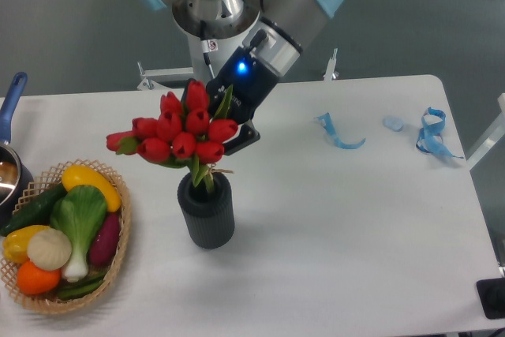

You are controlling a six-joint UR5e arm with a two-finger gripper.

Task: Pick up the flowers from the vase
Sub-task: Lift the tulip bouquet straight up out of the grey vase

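One bunch of flowers [183,133], one vase [206,212]; no writing you can read. Your gripper [223,125] pinches the flowers.

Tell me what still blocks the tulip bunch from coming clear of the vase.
Nothing visible blocks it. The pincer grips the bunch of red tulips; the pale-green stems still reach down into the dark grey ribbed vase. Open space lies above.
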